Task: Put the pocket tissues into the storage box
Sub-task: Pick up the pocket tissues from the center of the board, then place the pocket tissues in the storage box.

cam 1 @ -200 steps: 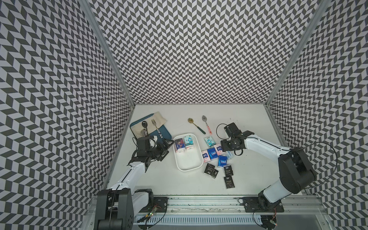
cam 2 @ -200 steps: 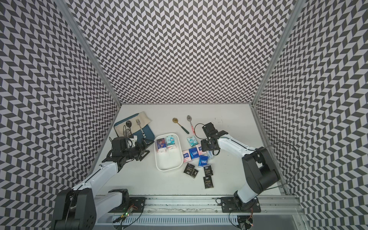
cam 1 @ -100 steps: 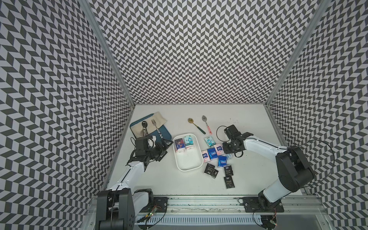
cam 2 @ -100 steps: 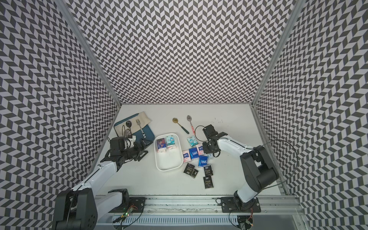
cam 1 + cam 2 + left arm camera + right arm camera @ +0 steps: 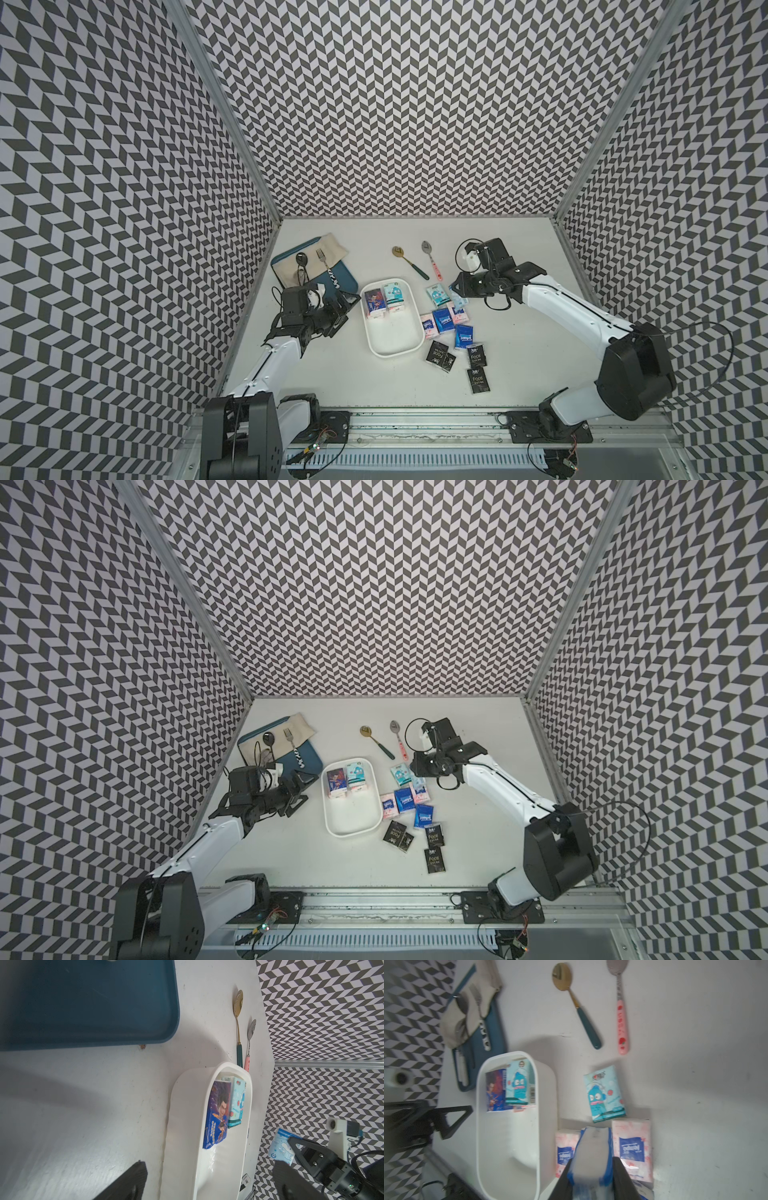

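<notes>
pocket tissues [image 5: 441,321]: right hand [image 5: 592,1169] grasps blue packet [image 5: 593,1145], clear only in wrist views; left hand [image 5: 344,312] released.

right wrist view: pale-blue packet [image 5: 592,1153] blurred, cut by edge | left wrist view: tray [image 5: 83,1012] cropped, storage box [image 5: 182,1126] cropped

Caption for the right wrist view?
Right claw shut on a blue-edged tissue packet, beside the white storage box with packets inside.

black packets [image 5: 478,380]: I read "Face", white letters
white-pink packet [image 5: 631,1142]: blue patch, "Tempo", inverted in my wrist view
</notes>
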`<state>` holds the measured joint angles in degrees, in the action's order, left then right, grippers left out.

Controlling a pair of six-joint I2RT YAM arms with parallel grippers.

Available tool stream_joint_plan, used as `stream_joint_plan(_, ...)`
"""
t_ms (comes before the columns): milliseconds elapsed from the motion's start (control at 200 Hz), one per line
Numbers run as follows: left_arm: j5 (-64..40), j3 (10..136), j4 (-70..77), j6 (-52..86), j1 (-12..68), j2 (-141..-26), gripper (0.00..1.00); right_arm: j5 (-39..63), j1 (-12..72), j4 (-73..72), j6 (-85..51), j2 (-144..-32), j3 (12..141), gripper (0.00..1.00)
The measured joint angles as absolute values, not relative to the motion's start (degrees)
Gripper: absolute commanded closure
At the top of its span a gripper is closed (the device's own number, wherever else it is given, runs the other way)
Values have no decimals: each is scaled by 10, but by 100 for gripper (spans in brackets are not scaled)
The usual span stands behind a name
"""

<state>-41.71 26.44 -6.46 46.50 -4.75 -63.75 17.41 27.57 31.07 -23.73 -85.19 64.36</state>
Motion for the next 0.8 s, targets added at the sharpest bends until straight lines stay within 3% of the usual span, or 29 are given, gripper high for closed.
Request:
stream_joint_plan(446, -417, 265, -81, 461, -50, -631, 0, 314, 449, 88, -408, -916, 613, 72)
stream_joint_plan(796, -420, 260, -81, 467, -51, -605, 0, 318, 460, 10, -495, -1016, 615, 72)
